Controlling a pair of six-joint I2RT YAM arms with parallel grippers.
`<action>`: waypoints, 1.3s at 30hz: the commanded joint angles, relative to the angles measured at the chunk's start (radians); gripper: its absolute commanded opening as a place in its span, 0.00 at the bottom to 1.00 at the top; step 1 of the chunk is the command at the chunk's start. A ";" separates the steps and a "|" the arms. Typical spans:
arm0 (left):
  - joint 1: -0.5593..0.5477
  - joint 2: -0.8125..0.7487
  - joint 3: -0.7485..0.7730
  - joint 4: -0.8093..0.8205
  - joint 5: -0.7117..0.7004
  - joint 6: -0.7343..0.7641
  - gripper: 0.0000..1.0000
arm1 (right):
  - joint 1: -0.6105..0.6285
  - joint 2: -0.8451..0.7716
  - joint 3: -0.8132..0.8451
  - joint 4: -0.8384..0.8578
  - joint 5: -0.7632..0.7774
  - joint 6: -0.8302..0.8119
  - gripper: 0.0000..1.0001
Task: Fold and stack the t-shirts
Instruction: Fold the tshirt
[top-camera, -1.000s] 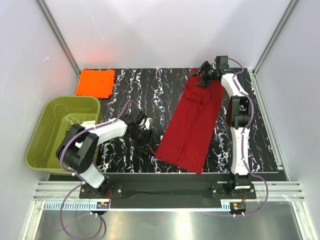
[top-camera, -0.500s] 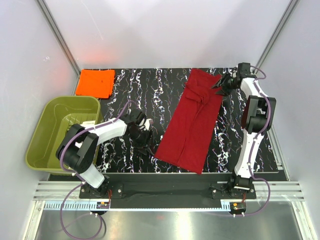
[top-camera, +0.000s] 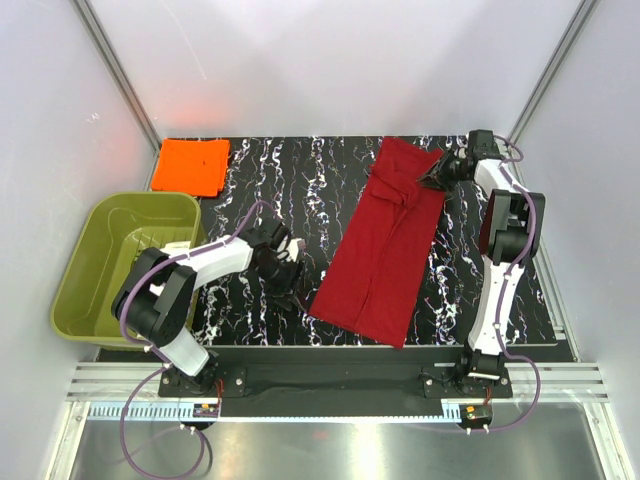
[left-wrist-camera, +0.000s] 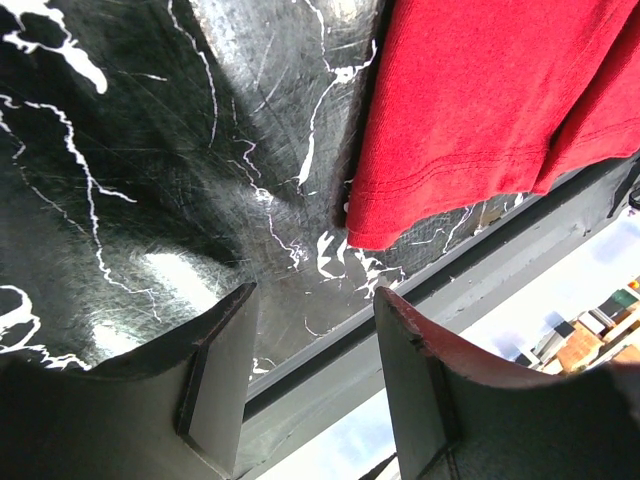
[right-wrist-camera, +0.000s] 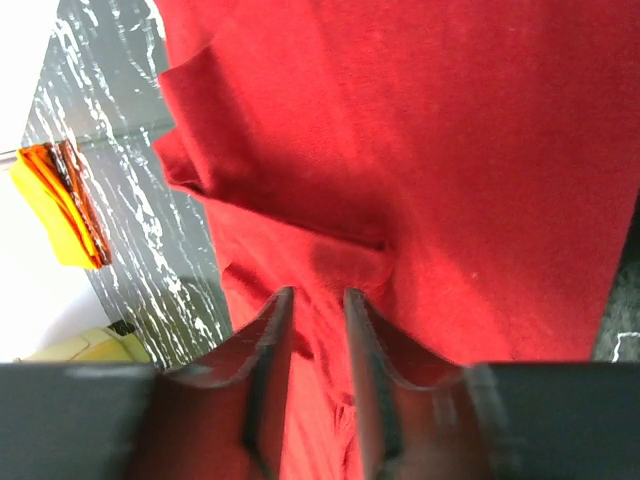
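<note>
The dark red t-shirt (top-camera: 385, 245) lies as a long folded strip, slanted across the middle-right of the black marbled table (top-camera: 300, 190). Its near hem corner (left-wrist-camera: 400, 215) shows in the left wrist view. My left gripper (top-camera: 295, 290) (left-wrist-camera: 315, 300) stands open just left of that corner, nothing between its fingers. My right gripper (top-camera: 437, 172) (right-wrist-camera: 318, 295) is low over the shirt's far right edge by the tucked sleeve (right-wrist-camera: 200, 130). Its jaws are narrow with a gap still showing and cloth seen below. The folded orange t-shirt (top-camera: 190, 166) (right-wrist-camera: 60, 210) rests at the far left corner.
An olive-green tub (top-camera: 75, 270) sits off the table's left side, near my left arm. White walls close in at the back and both sides. A metal rail (top-camera: 330, 375) runs along the near edge.
My right gripper left the shirt's top, swung out right, and now sits at the shirt's far right edge with its jaws narrowed. The left arm and both shirts have stayed put.
</note>
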 joint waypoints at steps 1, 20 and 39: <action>0.010 -0.019 0.034 -0.006 0.037 0.021 0.54 | -0.005 0.011 -0.002 0.036 -0.011 0.012 0.38; 0.016 -0.016 0.059 -0.006 0.039 0.006 0.54 | -0.008 0.110 0.101 0.034 -0.075 0.030 0.37; 0.017 -0.025 0.096 0.013 0.052 -0.009 0.54 | -0.007 -0.265 -0.273 -0.018 0.173 0.228 0.00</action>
